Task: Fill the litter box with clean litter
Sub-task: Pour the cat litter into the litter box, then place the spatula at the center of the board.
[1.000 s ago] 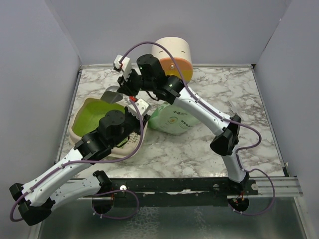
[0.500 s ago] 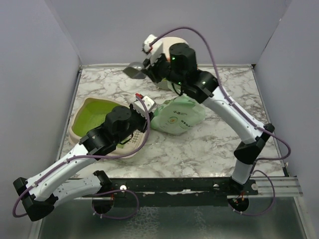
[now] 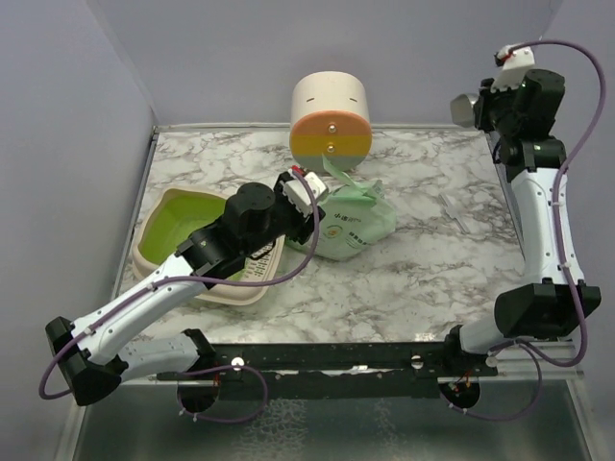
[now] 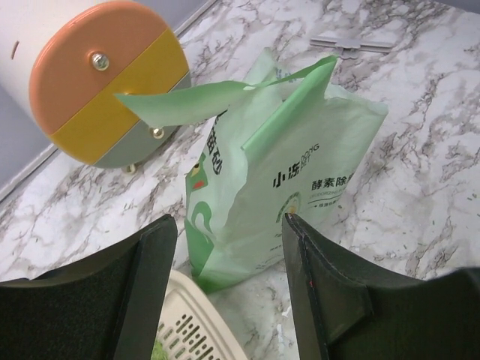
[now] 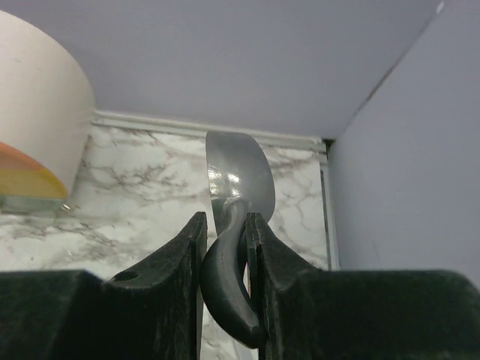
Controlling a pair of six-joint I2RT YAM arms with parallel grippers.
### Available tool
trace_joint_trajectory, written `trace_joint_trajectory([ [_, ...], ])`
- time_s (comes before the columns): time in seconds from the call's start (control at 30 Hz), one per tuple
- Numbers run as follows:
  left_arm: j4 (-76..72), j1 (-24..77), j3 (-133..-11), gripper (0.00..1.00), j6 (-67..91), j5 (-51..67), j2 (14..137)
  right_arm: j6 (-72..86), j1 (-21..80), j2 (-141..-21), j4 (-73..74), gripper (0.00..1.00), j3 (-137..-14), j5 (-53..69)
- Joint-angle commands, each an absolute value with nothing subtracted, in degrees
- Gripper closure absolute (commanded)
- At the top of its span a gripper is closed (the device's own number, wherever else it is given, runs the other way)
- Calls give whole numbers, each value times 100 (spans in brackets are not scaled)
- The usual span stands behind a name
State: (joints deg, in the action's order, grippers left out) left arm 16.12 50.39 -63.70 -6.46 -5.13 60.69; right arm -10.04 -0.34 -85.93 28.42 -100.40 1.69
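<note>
My left pincer (image 4: 229, 222) spread, facing green bag (image 4: 300, 165). Bag stands on tabletop (image 3: 432, 259), just beside litter box (image 3: 178, 221). My right pincer (image 5: 226, 217) raised far right, pinching scoop (image 5: 236, 169) handle.

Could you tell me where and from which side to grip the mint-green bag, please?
Take the soft mint-green plastic bag by its narrow folded edge, below the loose top flap, from the cream-beige tray side, where the open left end effector faces it; the flap alone would probably crumple.
</note>
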Motion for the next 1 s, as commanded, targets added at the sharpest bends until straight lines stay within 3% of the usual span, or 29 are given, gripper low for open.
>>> trace_joint_trajectory([
  [0.0,1327,5071,-6657,38,-907,180,6367,-643,-1083,-8317,2416,99,-9140,1238],
  [0.23,1147,5071,-6711,38,-903,571,6792,-360,-2078,-8060,1808,99,-7729,2239],
  [0.5,986,5071,-6723,38,-898,731,7092,-217,-2431,-7516,2084,99,-7006,3431],
  [0.97,895,5071,-6780,38,-950,929,7381,-2091,-2511,-7178,4998,99,-6462,4032],
])
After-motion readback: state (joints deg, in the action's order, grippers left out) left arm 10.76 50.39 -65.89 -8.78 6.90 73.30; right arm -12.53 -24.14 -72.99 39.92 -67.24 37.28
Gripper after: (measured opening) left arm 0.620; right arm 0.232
